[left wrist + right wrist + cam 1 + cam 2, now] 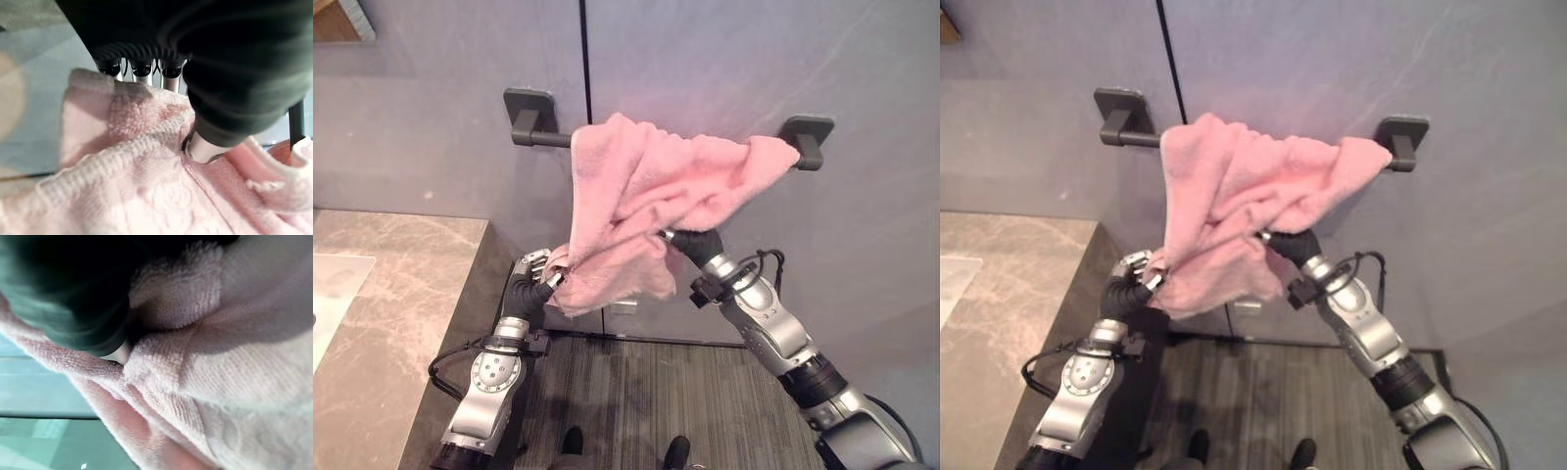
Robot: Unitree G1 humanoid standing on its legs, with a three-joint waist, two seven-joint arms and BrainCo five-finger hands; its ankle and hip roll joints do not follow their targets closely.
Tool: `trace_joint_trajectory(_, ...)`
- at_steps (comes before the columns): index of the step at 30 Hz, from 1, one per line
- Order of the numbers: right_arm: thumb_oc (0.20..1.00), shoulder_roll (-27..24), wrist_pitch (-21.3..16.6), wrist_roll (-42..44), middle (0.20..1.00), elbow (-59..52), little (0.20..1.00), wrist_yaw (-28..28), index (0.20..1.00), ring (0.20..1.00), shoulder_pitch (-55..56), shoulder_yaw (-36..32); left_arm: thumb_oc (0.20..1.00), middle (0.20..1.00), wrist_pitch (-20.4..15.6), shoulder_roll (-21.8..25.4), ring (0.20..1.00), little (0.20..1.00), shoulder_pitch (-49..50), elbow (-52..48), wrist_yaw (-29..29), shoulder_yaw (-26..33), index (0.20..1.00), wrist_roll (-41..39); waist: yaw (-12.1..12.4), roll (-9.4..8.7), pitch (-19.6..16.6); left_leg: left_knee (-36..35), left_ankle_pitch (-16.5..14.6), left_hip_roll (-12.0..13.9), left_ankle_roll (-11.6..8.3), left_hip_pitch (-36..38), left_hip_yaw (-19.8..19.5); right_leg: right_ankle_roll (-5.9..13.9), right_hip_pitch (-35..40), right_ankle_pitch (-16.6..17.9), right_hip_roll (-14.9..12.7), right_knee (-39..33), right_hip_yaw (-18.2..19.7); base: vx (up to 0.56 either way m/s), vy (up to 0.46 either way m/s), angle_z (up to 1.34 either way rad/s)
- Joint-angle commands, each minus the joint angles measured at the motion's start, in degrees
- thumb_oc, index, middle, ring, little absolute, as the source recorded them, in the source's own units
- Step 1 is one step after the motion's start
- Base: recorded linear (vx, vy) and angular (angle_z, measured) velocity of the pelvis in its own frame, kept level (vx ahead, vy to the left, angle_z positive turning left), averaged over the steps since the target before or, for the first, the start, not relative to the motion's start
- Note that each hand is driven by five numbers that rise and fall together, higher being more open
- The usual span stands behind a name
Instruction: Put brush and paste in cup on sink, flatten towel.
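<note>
1. I see the pink towel draped over the dark wall rail, bunched and twisted rather than flat, with one end pulled towards the right-hand bracket and a thick fold hanging down below the bar.
2. The middle stretch of the rail is covered by the cloth; I can make out its left part and the two brackets at the ends.
3. My left hand is at the lower left corner of the hanging fold. In the left wrist view its thumb presses into the cloth and the fingers run behind the towel's edge, so I read it as pinching the towel.
4. My right hand reaches up under the towel from the right; the fabric wraps over it. In the right wrist view I see cloth folds close against the dark cover, and I cannot tell how its fingers are set.
5. To the left, the marble counter shows part of its top, with the pale edge of the sink cut off by the frame.
6. Below the towel lies dark striped floor against the grey wall.
</note>
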Motion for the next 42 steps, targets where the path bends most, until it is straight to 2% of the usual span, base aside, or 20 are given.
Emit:
trace_joint_trajectory(1, 0.2, 0.29, -6.47, -1.62, 0.2, -10.32, 0.2, -2.09, 0.2, 0.2, -5.47, -3.42, 0.2, 0.2, -4.3, 3.25, 0.2, 0.2, -1.33, -7.57, 4.26, 4.04, 0.2, 0.3, 0.21, -2.56, 0.03, -0.47, 1.7, -1.35, 0.59, 0.83, 3.17, 2.31, 3.2, -1.01, -1.11, -0.07, 3.02, 0.0, 0.0, 0.0)
trace_joint_trajectory(6, 0.2, -0.61, -6.39, -2.6, 0.2, -14.49, 0.2, -1.97, 0.2, 0.2, -3.8, -4.19, 0.2, 0.2, -4.44, 3.51, 0.2, 0.2, 0.44, -10.59, 4.61, 5.71, 0.2, -0.5, 0.0, -2.9, -0.27, -0.47, 1.34, -1.41, 0.8, 1.24, 3.54, 2.36, 3.37, -1.03, -1.18, -0.07, 3.46, 0.01, 0.01, -0.02)
trace_joint_trajectory(8, 0.2, -2.33, -6.25, -8.55, 0.2, -14.4, 0.2, -3.28, 0.2, 0.2, -1.49, -5.81, 0.2, 0.2, -3.87, 4.1, 0.2, 0.2, 1.13, -8.98, 5.2, 6.41, 0.2, 1.67, -0.57, -2.72, -0.56, -0.47, 1.05, -1.46, 1.01, 1.74, 3.91, 2.4, 3.53, -1.05, -1.22, -0.07, 3.89, 0.03, 0.031, -0.13)
trace_joint_trajectory(10, 0.2, -2.43, -5.93, -8.62, 0.2, -13.55, 0.2, -3.37, 0.2, 0.2, -0.34, -6.08, 0.2, 0.2, -3.7, 4.03, 0.2, 0.2, 1.17, -8.2, 4.95, 6.17, 0.2, 1.15, -0.67, -2.65, -0.55, -0.47, 0.99, -1.47, 1.09, 1.96, 4.04, 2.39, 3.73, -1.08, -1.24, -0.07, 3.97, 0.02, 0.018, -0.09)
trace_joint_trajectory(14, 0.2, -2.13, -4.12, -10.2, 0.2, -6.23, 0.2, -2.46, 0.2, 0.2, 5.83, -5.6, 0.2, 0.2, -2.47, 2.54, 0.2, 0.2, 0.71, 2.26, 3.26, 2.97, 0.2, -0.76, -1.55, -2.19, -0.9, -0.47, 0.84, -1.54, 1.35, 2.82, 4.3, 2.33, 4.29, -1.31, -1.23, 0.0, 4.31, 0.0, 0.005, -0.01)
trace_joint_trajectory(16, 0.2, -0.79, -2.99, -8.07, 0.2, -0.11, 0.2, -1.31, 0.2, 0.2, 6.89, -4.06, 0.2, 0.2, -1.63, 2.12, 0.2, 0.2, 0.24, 7.22, 2.21, 0.92, 0.2, 0.12, -1.53, -1.97, -1.09, -0.47, 0.83, -1.52, 1.45, 3.04, 4.15, 2.26, 4.58, -1.57, -1.21, 0.07, 4.22, 0.01, 0.004, -0.02)
trace_joint_trajectory(20, 0.2, 0.95, -3.38, -13.75, 0.2, 9.59, 0.2, -5.3, 0.2, 0.2, 6.29, -2.01, 0.2, 0.2, -1.02, 0.5, 0.2, 0.2, -2.31, 16.78, 5.39, -2.48, 0.2, 3.54, -1.74, -1.56, -1.47, -0.47, 0.72, -1.5, 1.55, 3.78, 4.35, 2.2, 5.2, -1.92, -1.14, 0.18, 4.3, 0.0, 0.0, 0.0)
trace_joint_trajectory(21, 0.222, 1.32, -3.29, -12.43, 0.222, 10.62, 0.222, -5.14, 0.222, 0.222, 6.35, -2.06, 0.2, 0.2, -1.26, 0.29, 0.2, 0.2, -2.53, 17.28, 5.45, -2.93, 0.2, 3.58, -1.82, -1.41, -1.45, -0.47, 0.75, -1.47, 1.55, 3.89, 4.38, 2.2, 5.24, -1.98, -1.14, 0.2, 4.29, 0.0, 0.0, 0.0)
trace_joint_trajectory(22, 0.313, 2.1, -3.31, -11.13, 0.313, 10.83, 0.313, -5.5, 0.313, 0.313, 6.82, -2.29, 0.2, 0.2, -1.25, 0.25, 0.2, 0.2, -2.35, 17.13, 6.22, -2.82, 0.2, 4.01, -1.88, -1.38, -1.55, -0.47, 0.74, -1.5, 1.58, 3.97, 4.37, 2.18, 5.31, -2.0, -1.14, 0.21, 4.27, 0.0, 0.0, 0.0)
trace_joint_trajectory(23, 0.925, 2.38, -3.39, -12.24, 0.925, 10.16, 0.925, -6.31, 0.925, 0.925, 7.31, -2.9, 0.2, 0.2, -0.99, 0.17, 0.2, 0.2, -1.97, 17.07, 6.69, -2.7, 0.2, 4.31, -1.96, -1.33, -1.67, -0.47, 0.73, -1.5, 1.59, 3.98, 4.36, 2.18, 5.38, -2.08, -1.13, 0.18, 4.29, 0.0, 0.0, 0.0)
trace_joint_trajectory(24, 1.0, 2.64, -3.45, -14.19, 1.0, 9.61, 1.0, -7.28, 1.0, 1.0, 7.8, -3.31, 0.2, 0.2, -0.75, 0.06, 0.2, 0.2, -1.74, 17.41, 7.41, -2.72, 0.2, 5.07, -2.03, -1.29, -1.8, -0.47, 0.68, -1.52, 1.63, 4.01, 4.38, 2.2, 5.44, -2.14, -1.12, 0.19, 4.31, 0.0, 0.0, 0.0)
trace_joint_trajectory(25, 1.0, 3.05, -3.36, -15.05, 1.0, 10.55, 1.0, -7.87, 1.0, 1.0, 8.07, -3.27, 0.476, 0.476, -0.47, -0.19, 0.476, 0.476, -1.91, 18.06, 8.49, -2.89, 0.476, 6.02, -2.07, -1.25, -1.92, -0.47, 0.68, -1.53, 1.65, 4.07, 4.39, 2.16, 5.53, -2.21, -1.08, 0.22, 4.25, 0.0, 0.0, 0.0)
trace_joint_trajectory(26, 1.0, 3.38, -3.19, -15.42, 1.0, 11.61, 1.0, -8.61, 1.0, 1.0, 8.07, -3.37, 0.89, 0.89, -0.15, -0.19, 0.89, 0.89, -1.99, 18.32, 9.16, -3.0, 0.89, 6.83, -2.11, -1.15, -2.03, -0.47, 0.68, -1.47, 1.64, 4.17, 4.38, 2.14, 5.58, -2.28, -1.07, 0.26, 4.2, 0.0, 0.0, 0.0)
trace_joint_trajectory(27, 1.0, 3.66, -3.05, -15.49, 1.0, 12.26, 1.0, -9.08, 1.0, 1.0, 8.09, -3.45, 1.0, 1.0, 0.09, -0.16, 1.0, 1.0, -1.99, 18.57, 9.88, -2.95, 1.0, 7.81, -2.11, -1.09, -2.1, -0.47, 0.69, -1.44, 1.66, 4.29, 4.34, 2.11, 5.73, -2.32, -1.04, 0.28, 4.18, 0.0, 0.0, 0.0)
trace_joint_trajectory(31, 1.0, 2.24, -2.73, -21.93, 1.0, 11.48, 1.0, -11.47, 1.0, 1.0, 9.55, -5.92, 1.0, 1.0, 2.27, 1.07, 1.0, 1.0, -0.64, 19.05, 11.02, -1.49, 1.0, 13.48, -2.12, -0.8, -2.6, -0.32, 0.59, -1.27, 1.62, 4.57, 4.29, 2.07, 6.18, -2.66, -0.94, 0.36, 4.02, 0.0, 0.0, 0.0)
trace_joint_trajectory(35, 1.0, -0.36, -2.15, -26.95, 1.0, 10.46, 1.0, -12.0, 1.0, 1.0, 12.38, -10.34, 1.0, 1.0, 3.74, 3.36, 1.0, 1.0, 2.56, 18.09, 8.71, 1.86, 1.0, 17.78, -2.07, -0.38, -2.95, -0.17, 0.65, -1.19, 1.58, 4.66, 4.08, 2.1, 6.53, -2.79, -0.93, 0.47, 3.79, 0.0, 0.0, 0.0)
trace_joint_trajectory(42, 1.0, -5.22, -3.05, -34.61, 1.0, 5.4, 1.0, -11.64, 1.0, 1.0, 17.48, -17.91, 1.0, 1.0, 2.57, 5.92, 1.0, 1.0, 6.64, 16.13, 5.77, 8.1, 1.0, 20.73, -2.52, 0.39, -3.51, -0.38, 1.08, -1.12, 1.16, 4.4, 3.69, 2.18, 6.62, -2.67, -1.17, 0.46, 3.25, -0.02, 0.008, 0.01)
